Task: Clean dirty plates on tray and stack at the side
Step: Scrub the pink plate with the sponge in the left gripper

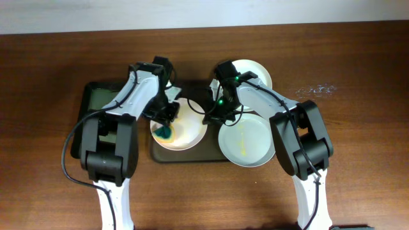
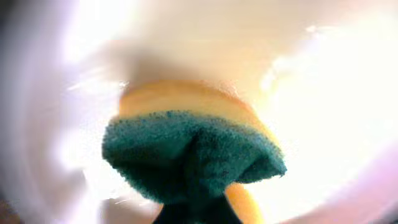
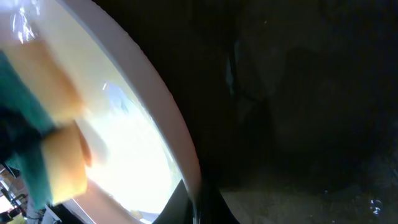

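The left claw [image 1: 167, 119] clenched on the sponge [image 2: 186, 149] — right claw [image 1: 215, 115] pinched shut, seemingly on the plate [image 1: 192, 132] rim.

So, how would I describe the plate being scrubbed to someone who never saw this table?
Find the dark tray in the middle of the wooden table. The plate lies on its left half; only it has a green and yellow sponge pressed on it by the left gripper.

Sponge [image 2: 189, 155] occupies the lower centre, its green scouring face toward the camera and yellow foam showing above and below it. It is creased inward at its lower middle. It rests against a white plate [image 2: 323, 93], which is overexposed and blurred.
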Robot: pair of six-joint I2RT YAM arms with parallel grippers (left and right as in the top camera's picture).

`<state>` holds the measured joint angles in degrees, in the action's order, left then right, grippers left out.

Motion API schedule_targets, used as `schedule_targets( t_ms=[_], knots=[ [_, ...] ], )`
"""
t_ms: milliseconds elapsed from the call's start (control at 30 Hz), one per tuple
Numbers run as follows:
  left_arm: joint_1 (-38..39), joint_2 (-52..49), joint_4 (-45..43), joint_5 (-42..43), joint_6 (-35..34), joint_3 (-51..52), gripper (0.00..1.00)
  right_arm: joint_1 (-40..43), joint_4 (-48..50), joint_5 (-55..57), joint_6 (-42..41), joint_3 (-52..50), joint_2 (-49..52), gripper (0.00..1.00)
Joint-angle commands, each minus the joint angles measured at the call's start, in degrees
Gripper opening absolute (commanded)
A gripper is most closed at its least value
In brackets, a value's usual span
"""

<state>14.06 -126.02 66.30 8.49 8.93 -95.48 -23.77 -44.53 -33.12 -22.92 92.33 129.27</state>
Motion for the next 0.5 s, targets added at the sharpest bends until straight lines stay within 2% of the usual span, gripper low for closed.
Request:
schedule_targets(
  t_ms=[0, 100, 167, 200, 267, 333, 400, 467],
  knots=[
    [1.31, -0.96, -4.11, 14.64, 5.27, 0.87, 0.00, -0.46, 0.00, 2.03, -0.07, -1.81, 2.29, 0.04],
    [0.15, -0.96, -15.41, 11.28, -7.19, 0.87, 0.00, -0.46, 0.00, 2.03, -0.04, -1.81, 2.29, 0.04],
    [-0.15, -0.94, -22.62, 1.09, -15.43, 0.42, 0.00, -0.46, -0.02, 2.03, -0.04, -1.81, 2.29, 0.04],
    [-0.09, -0.94, -22.73, -4.85, -17.38, -0.28, 0.00, -0.46, -0.02, 2.05, -0.04, -1.81, 2.29, 0.04],
    [0.02, -0.94, -16.92, -26.49, -26.80, -3.52, 0.00, -0.46, 0.00, 2.05, -0.04, -1.81, 2.29, 0.04],
    [0.02, -0.94, -12.72, -32.20, -27.52, -4.96, 0.00, -0.46, 0.02, 2.05, -0.04, -1.81, 2.29, 0.04],
    [0.02, -0.94, -8.02, -28.59, -26.23, -5.09, 0.00, -0.46, 0.31, 2.05, -0.04, -1.81, 2.29, 0.04],
    [0.02, -0.94, -2.93, -13.94, -17.57, -5.09, 0.00, -0.46, 0.26, 2.05, -0.04, -1.81, 2.29, 0.04]
  ],
)
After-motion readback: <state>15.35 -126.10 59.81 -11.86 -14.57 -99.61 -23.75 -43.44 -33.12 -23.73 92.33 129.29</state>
